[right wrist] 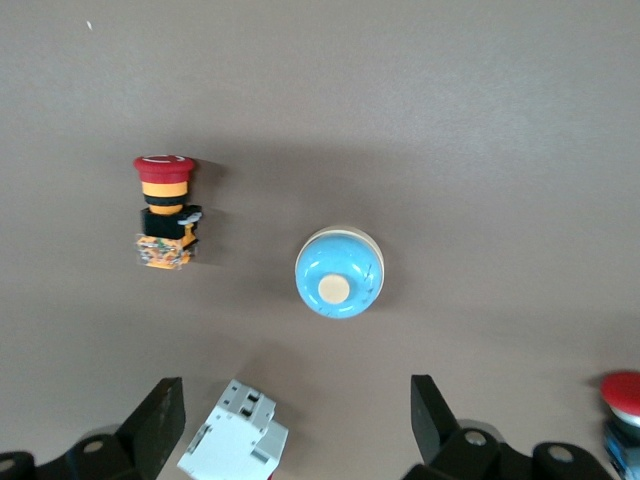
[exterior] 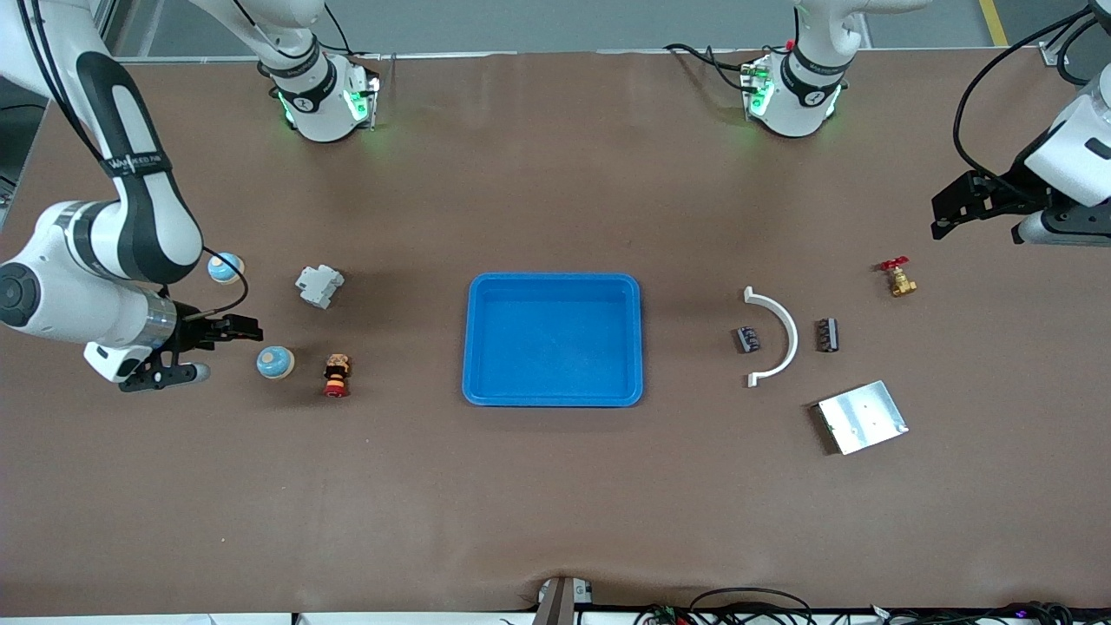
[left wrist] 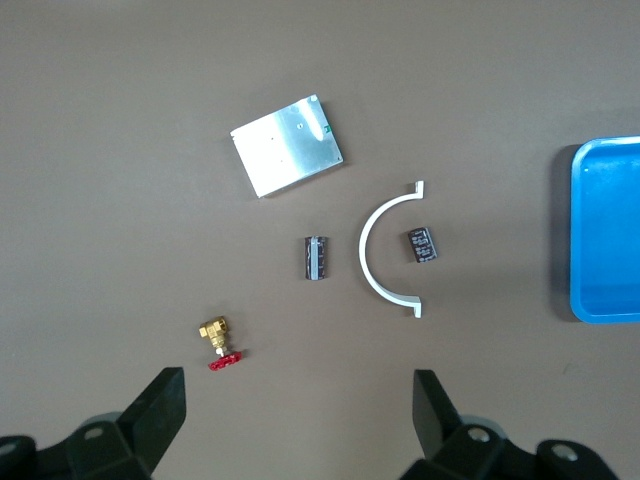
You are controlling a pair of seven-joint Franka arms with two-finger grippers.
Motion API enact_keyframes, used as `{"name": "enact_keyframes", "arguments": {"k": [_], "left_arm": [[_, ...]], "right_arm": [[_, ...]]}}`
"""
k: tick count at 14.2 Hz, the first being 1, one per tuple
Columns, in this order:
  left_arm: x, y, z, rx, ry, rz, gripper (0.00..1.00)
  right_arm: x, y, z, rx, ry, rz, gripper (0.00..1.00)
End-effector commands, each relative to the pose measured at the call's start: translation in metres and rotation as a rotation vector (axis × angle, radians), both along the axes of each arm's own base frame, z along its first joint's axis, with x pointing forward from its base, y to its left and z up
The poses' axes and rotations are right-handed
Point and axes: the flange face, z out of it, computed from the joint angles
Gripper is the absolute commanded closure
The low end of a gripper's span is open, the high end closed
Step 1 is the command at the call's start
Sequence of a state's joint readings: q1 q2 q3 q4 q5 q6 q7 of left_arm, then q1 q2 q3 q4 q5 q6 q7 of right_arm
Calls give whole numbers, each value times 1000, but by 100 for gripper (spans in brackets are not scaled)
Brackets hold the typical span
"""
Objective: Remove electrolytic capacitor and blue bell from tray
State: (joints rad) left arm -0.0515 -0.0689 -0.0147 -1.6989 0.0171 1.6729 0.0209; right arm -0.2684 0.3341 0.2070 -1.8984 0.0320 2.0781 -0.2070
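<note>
Blue plastic tray (exterior: 480, 347), shallow and round-cornered, lies bare between the wide-spread left hand (exterior: 976, 221) and right hand (exterior: 213, 351).

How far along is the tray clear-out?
Looks done: the tray holds nothing. Two capacitors lie on the table toward the left arm's end, two blue bells toward the right arm's end. In hand: nothing; the left gripper and the right gripper are both open and empty, each over its own end of the table. Nothing visibly left.
</note>
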Motion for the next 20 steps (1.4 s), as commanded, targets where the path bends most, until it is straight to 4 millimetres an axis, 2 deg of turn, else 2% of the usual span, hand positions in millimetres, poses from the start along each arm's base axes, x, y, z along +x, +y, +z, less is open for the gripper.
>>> {"name": "enact_keyframes", "arguments": {"k": [1, 3, 7, 11, 14, 17, 20], "left_arm": [[-1, 0, 0, -22, 17, -16, 0], [0, 0, -4, -22, 27, -13, 0], [-3, -5, -5, -21, 60, -23, 0], [-3, -4, 0, -22, 57, -20, 0], [-1, -1, -3, -22, 63, 6, 0], [-1, -6, -4, -22, 63, 194, 0], [-2, -6, -3, -18, 67, 167, 0]], "right_arm": [[-4, 21, 31, -47, -5, -31, 0], [-6, 38, 52, -72, -16, -53, 0], [-6, 56, 102, -99, -30, -87, 0], [-3, 83, 143, -116, -27, -168, 0], [0, 80, 166, -114, -44, -195, 0], [3, 79, 194, -119, -98, -187, 0], [0, 76, 211, -133, -80, -190, 0]]}}
